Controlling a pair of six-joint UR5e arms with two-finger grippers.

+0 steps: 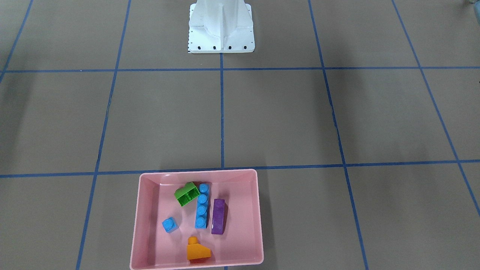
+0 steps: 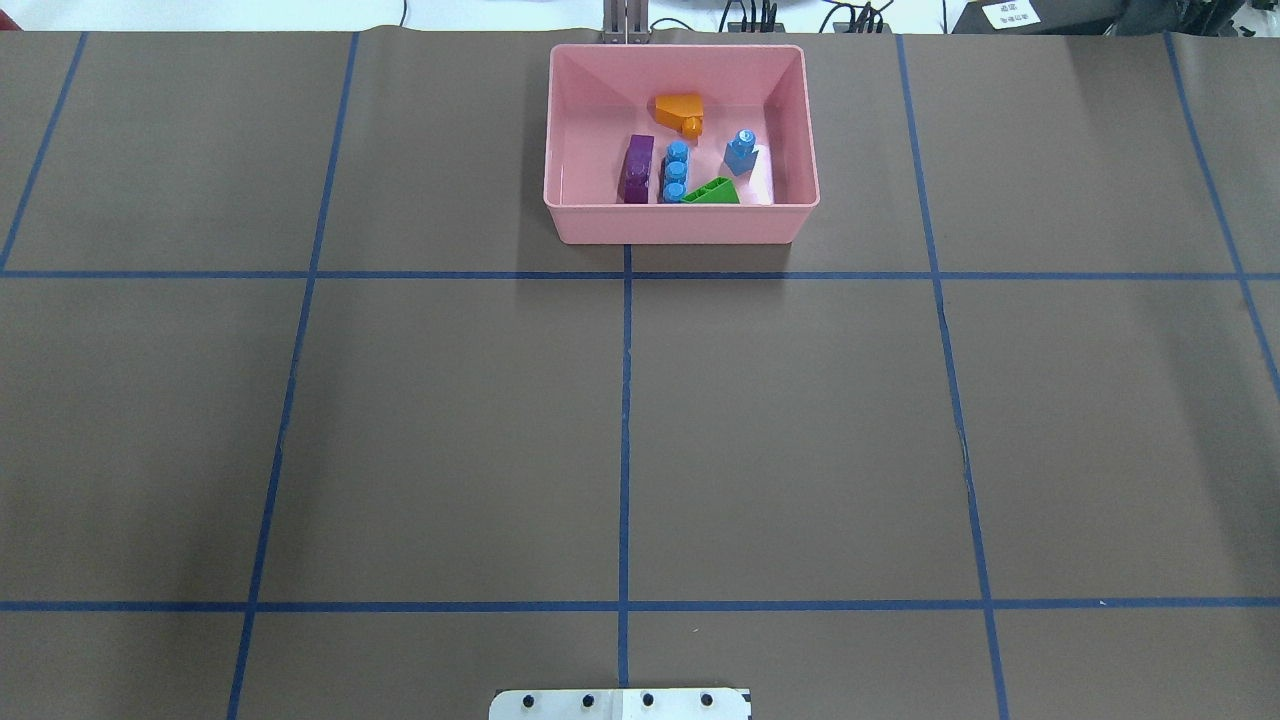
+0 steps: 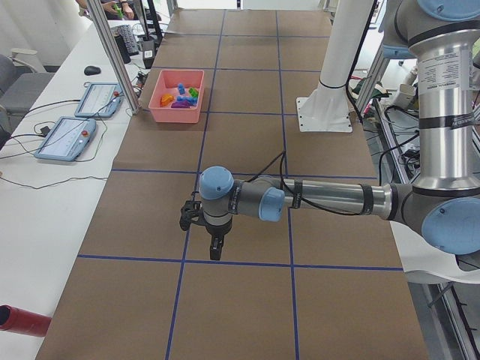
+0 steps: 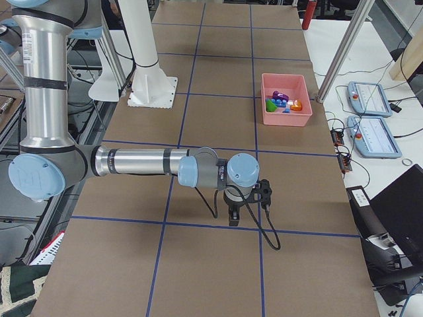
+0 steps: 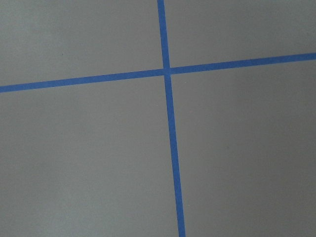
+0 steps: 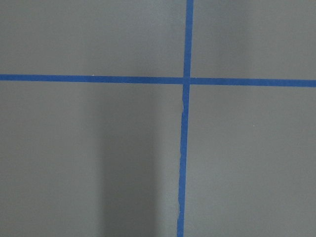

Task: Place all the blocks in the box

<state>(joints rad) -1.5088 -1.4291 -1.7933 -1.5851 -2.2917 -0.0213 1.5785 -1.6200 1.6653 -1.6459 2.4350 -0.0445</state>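
The pink box (image 1: 139, 221) sits at the table's far side from the robot; it also shows in the overhead view (image 2: 680, 222). All five blocks lie inside it: the green one (image 1: 186, 194), the long blue one (image 1: 201, 206), the purple one (image 1: 218, 216), the small blue one (image 1: 170, 224) and the orange one (image 1: 197, 250). My left gripper (image 3: 215, 247) and my right gripper (image 4: 232, 214) hang well above bare table far from the box, each seen only in a side view. I cannot tell whether they are open or shut. Both wrist views show only table and blue tape.
The white metal base (image 1: 221, 30) stands at the robot's side of the table. Blue tape lines (image 2: 625, 440) cross the brown tabletop. Tablets (image 3: 67, 139) lie on the white bench beyond the box, and a red cylinder (image 3: 22, 319) lies there too.
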